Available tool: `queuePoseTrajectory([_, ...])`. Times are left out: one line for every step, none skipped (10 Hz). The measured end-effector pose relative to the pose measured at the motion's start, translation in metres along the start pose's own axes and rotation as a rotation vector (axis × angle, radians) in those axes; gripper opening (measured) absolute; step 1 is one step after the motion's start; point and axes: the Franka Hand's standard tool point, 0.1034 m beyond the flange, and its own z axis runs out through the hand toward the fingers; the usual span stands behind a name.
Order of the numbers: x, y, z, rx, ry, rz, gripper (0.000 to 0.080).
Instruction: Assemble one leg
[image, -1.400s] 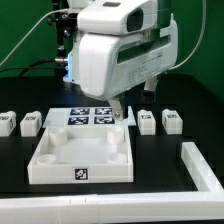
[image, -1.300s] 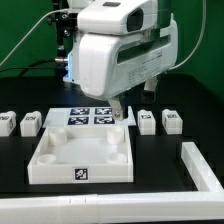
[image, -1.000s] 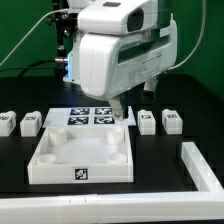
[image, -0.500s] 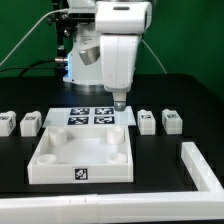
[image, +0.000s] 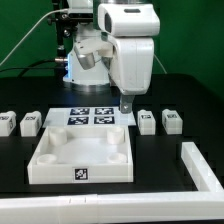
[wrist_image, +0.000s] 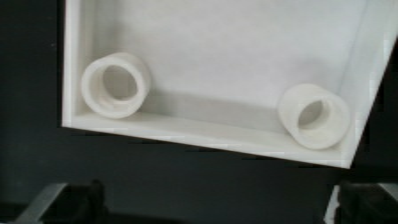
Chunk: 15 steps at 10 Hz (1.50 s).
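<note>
White tray (image: 50, 166), round sockets (wrist_image: 118, 86) inside, lies near the leg (image: 147, 121).

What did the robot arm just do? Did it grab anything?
The arm turned its wrist round, and the claw slid a little toward the exterior view's right. It grabbed nothing and let go of nothing. The four small legs, the white tray and the marker board stayed where they were.

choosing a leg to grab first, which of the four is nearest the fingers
The leg on the exterior view's right next to the marker board: the fingers hang just beside it; the other three lie farther off.
</note>
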Motion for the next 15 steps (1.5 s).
queuePoseTrajectory([-0.007, -0.021, 0.012, -0.007, 0.004, 0.023, 0.0649])
queuePoseTrajectory([-0.017, -0.061, 0.028, 0.027, 0.007, 0.052, 0.0649])
queuePoseTrajectory([-0.024, -0.082, 0.042, 0.045, 0.014, 0.058, 0.0649])
queuePoseTrajectory([-0.03, -0.092, 0.058, 0.048, 0.026, 0.066, 0.0649])
queuePoseTrajectory([-0.037, -0.099, 0.074, 0.074, 0.036, 0.081, 0.0649])
queuePoseTrajectory([-0.042, -0.1, 0.085, 0.087, 0.043, 0.096, 0.0649])
queuePoseTrajectory([-0.049, -0.094, 0.093, 0.09, 0.047, 0.115, 0.0649])
queuePoseTrajectory([-0.049, -0.093, 0.093, 0.088, 0.047, 0.115, 0.0649])
queuePoseTrajectory([-0.049, -0.093, 0.093, 0.088, 0.047, 0.115, 0.0649])
queuePoseTrajectory([-0.049, -0.093, 0.093, 0.088, 0.047, 0.116, 0.0499])
queuePoseTrajectory([-0.049, -0.093, 0.093, 0.089, 0.048, 0.116, 0.0363])
queuePoseTrajectory([-0.049, -0.094, 0.093, 0.089, 0.048, 0.116, 0.0363])
queuePoseTrajectory([-0.049, -0.094, 0.094, 0.089, 0.048, 0.116, 0.0173])
queuePoseTrajectory([-0.049, -0.092, 0.093, 0.082, 0.047, 0.117, 0.0068])
queuePoseTrajectory([-0.049, -0.091, 0.093, 0.079, 0.047, 0.118, 0.0068])
